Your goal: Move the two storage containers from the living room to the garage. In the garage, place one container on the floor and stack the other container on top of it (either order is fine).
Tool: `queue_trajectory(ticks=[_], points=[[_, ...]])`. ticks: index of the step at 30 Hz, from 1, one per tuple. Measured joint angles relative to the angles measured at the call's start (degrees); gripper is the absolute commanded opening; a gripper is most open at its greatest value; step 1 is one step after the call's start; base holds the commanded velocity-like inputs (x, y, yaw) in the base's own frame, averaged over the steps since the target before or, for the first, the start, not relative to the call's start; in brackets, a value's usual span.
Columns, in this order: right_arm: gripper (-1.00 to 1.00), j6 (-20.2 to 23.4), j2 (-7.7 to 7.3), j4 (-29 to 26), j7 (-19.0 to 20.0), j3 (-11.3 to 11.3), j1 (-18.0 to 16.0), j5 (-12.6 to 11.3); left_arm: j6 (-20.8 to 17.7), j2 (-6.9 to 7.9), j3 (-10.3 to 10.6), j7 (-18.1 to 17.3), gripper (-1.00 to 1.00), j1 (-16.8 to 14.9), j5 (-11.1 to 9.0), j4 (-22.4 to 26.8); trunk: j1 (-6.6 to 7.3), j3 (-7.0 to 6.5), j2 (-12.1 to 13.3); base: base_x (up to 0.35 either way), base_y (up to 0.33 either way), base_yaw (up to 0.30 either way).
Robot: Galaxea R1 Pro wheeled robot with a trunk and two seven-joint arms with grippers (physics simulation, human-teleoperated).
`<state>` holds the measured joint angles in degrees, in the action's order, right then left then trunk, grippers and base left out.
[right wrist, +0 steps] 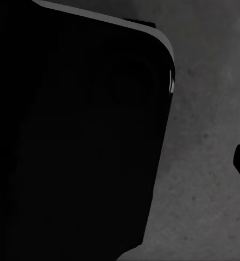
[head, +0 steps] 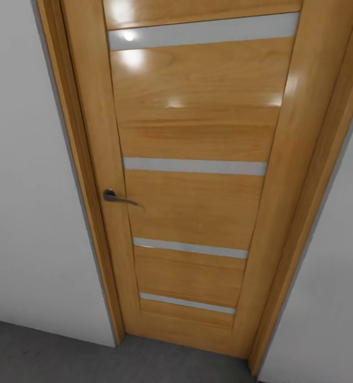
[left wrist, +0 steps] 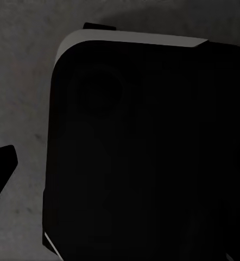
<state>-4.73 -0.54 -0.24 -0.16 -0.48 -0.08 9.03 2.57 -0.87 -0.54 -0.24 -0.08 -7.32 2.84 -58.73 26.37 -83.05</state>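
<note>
Robot faces a closed wooden door (head: 197, 175) with its handle (head: 117, 198) at left, grey floor (head: 48, 354) near; no bins visible, grippers' state cannot be told, wrist cameras show dark robot base (left wrist: 147, 152); thin-walled bins probably light, stiff, best gripped by rims.

No readable text, labels or numbers.

Black rounded base (left wrist: 147, 152), apparently grey-edged.
</note>
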Motion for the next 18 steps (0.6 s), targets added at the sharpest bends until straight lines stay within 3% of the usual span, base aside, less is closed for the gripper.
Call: queue_trajectory(ticks=[6,18], points=[[1.0,0.0,-0.06,0.0,0.0,0.0,0.0,0.0,0.0,0.0,0.0,0.0,1.0,0.0,0.0,0.0,0.0,0.0,0.0,0.0,0.0,-0.194],[1.0,0.0,-0.31,0.0,0.0,0.0,0.0,0.0,0.0,-0.04,-0.1,0.0,1.0,0.0,0.0,0.0,0.01,0.0,0.0,0.008,0.017,-0.013]])
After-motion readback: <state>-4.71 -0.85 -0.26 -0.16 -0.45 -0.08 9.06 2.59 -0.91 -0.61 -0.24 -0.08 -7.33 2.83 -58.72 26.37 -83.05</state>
